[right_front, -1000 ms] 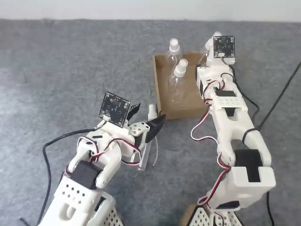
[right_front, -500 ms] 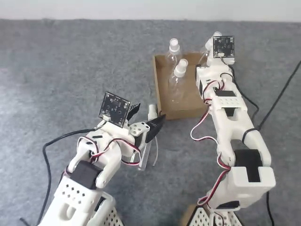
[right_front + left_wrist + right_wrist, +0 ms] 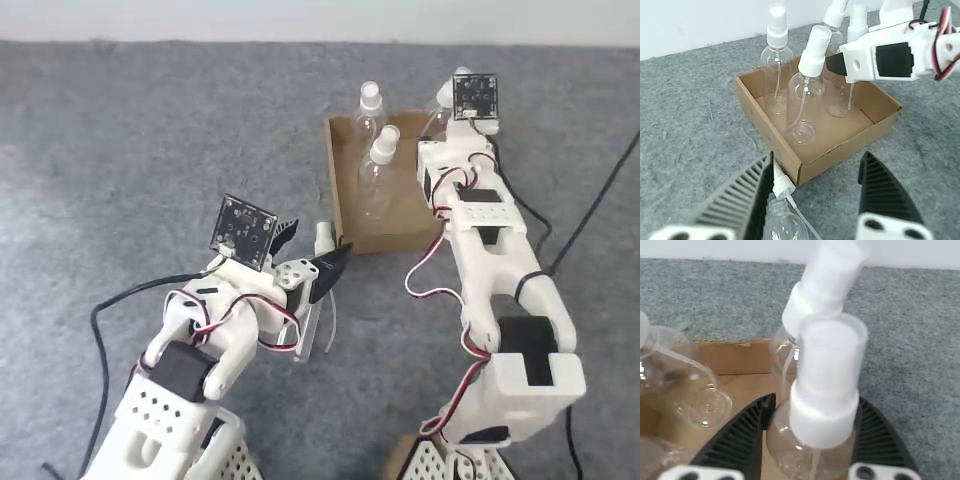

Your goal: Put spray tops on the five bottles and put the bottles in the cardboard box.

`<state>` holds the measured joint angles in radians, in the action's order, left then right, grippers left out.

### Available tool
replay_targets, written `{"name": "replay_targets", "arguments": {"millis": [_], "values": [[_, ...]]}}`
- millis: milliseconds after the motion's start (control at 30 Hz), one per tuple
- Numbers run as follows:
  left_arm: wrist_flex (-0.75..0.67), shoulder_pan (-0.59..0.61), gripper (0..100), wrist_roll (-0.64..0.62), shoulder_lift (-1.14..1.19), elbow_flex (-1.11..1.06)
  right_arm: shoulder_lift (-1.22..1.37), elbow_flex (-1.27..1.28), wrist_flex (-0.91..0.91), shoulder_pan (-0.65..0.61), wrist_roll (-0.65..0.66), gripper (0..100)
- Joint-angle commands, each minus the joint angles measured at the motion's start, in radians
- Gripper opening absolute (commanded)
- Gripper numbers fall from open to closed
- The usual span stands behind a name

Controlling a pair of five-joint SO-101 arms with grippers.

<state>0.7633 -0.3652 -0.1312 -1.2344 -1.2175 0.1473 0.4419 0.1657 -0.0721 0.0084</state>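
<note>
Right wrist view shows the right gripper (image 3: 812, 407) letting go of a capped bottle (image 3: 827, 365) upright in the cardboard box's (image 3: 735, 357) far right corner, while the left gripper (image 3: 817, 157) gapes wide over a lying bottle (image 3: 782, 220) just near of it.

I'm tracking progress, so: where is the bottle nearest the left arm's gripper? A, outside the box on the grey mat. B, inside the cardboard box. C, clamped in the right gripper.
A: the bottle sits on the mat outside the cardboard box, by its near corner, at the open left gripper.
</note>
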Motion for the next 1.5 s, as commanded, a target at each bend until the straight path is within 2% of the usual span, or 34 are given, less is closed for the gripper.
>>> {"name": "replay_targets", "arguments": {"millis": [0,300,567,833,1233,1333,1467], "values": [[-0.025,0.002,26,0.008,0.000,0.010,-0.008,-0.049,0.008,-0.013,0.041,16.8],[-0.026,0.002,26,0.008,0.000,0.010,-0.008,-0.048,0.008,-0.028,0.043,30.7],[-0.026,0.002,26,0.009,0.000,0.010,-0.050,-0.049,0.012,-0.022,0.043,31.2],[-0.026,0.002,26,0.009,0.000,0.010,-0.214,-0.132,0.159,-0.030,0.037,31.3],[-0.026,0.009,26,0.009,0.000,0.013,-0.433,-0.313,0.476,-0.042,0.035,31.2],[-0.026,0.028,26,0.009,0.000,0.018,-0.493,-0.313,0.641,-0.114,0.035,31.1],[-0.005,0.133,26,0.049,0.008,0.073,-0.550,-0.311,0.892,-0.262,0.034,31.1]]}}
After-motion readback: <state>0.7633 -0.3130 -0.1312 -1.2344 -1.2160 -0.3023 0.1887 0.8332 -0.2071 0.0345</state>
